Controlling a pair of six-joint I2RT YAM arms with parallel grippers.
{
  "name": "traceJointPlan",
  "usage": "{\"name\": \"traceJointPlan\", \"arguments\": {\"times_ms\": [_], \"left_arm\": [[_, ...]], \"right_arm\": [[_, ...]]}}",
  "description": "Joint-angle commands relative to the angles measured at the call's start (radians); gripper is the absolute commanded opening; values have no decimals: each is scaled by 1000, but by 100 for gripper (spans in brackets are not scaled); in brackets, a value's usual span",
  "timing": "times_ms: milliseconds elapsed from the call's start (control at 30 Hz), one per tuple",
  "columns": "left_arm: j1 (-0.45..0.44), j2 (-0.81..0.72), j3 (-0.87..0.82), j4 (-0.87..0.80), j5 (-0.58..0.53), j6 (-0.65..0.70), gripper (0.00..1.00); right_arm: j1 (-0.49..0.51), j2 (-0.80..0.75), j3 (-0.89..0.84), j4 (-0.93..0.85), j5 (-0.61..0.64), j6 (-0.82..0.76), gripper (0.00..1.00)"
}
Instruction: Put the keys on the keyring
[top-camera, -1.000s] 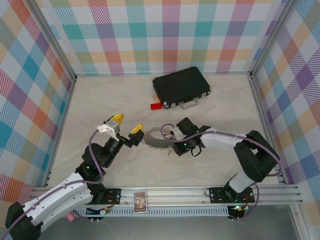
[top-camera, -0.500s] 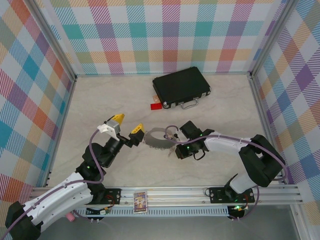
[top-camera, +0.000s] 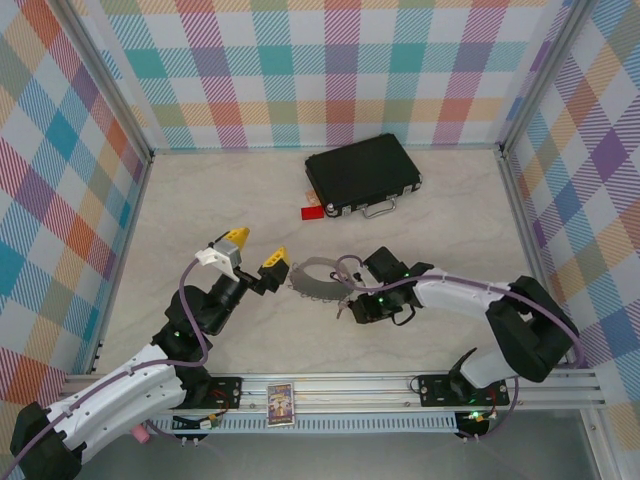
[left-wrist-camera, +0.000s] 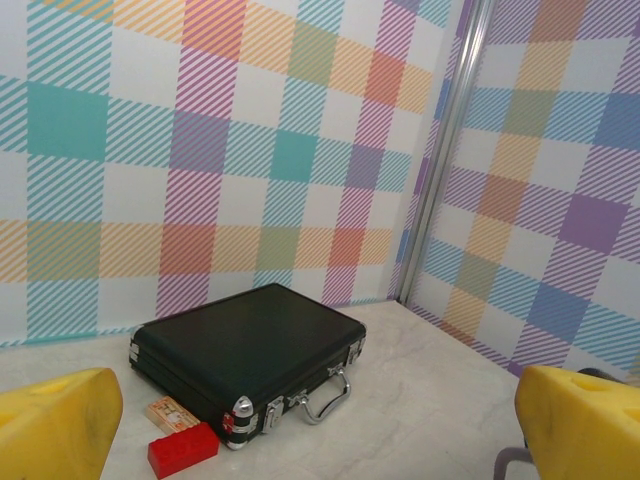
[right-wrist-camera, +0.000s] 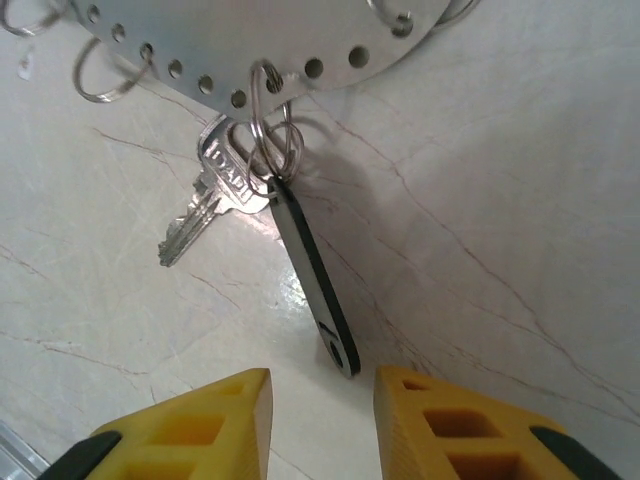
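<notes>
The keyring (top-camera: 318, 278), a grey ring with holes round its rim, lies mid-table; its edge fills the top of the right wrist view (right-wrist-camera: 250, 30). Two keys hang from one small split ring on its rim: a silver key (right-wrist-camera: 205, 205) and a flat black-edged one (right-wrist-camera: 312, 280). In the top view they show as a small cluster (top-camera: 339, 309). My right gripper (right-wrist-camera: 322, 400) is open just short of the black key's tip, nothing between its yellow fingers (right-wrist-camera: 190, 425). My left gripper (top-camera: 257, 252) is wide open and empty, its right finger (left-wrist-camera: 585, 420) beside the keyring's left end.
A shut black case (top-camera: 362, 175) with a silver handle (left-wrist-camera: 325, 395) lies at the back. A small red tag (left-wrist-camera: 182, 450) and a tan piece (left-wrist-camera: 172, 413) sit at its left corner. Plaid walls enclose the table. A card (top-camera: 281, 404) rests on the front rail.
My right gripper has opened and let go of the black key, drawing back slightly toward the near edge. The keyring has shifted a little. The left arm has stayed still.
</notes>
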Motion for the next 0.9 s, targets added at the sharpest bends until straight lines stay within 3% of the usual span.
{"name": "traceJointPlan", "arguments": {"times_ms": [0, 400, 500, 667, 767, 833, 867], "left_arm": [[3, -9, -12, 29, 5, -4, 100], [3, -4, -6, 14, -5, -3, 100], [2, 8, 14, -37, -25, -4, 100], [2, 55, 62, -127, -85, -32, 100], [4, 105, 121, -228, -155, -63, 100], [5, 147, 164, -303, -218, -88, 100], [8, 171, 186, -343, -250, -98, 100]], "right_arm": [[-3, -71, 1, -38, 49, 19, 33], [-2, -160, -17, 27, 98, 36, 35], [-2, -209, -34, 79, 129, 31, 39], [-3, -330, -46, 147, 252, -7, 58], [-6, -418, -54, 176, 388, -44, 83], [-13, -475, -66, 201, 484, -83, 90], [-16, -506, -78, 226, 540, -103, 100]]}}
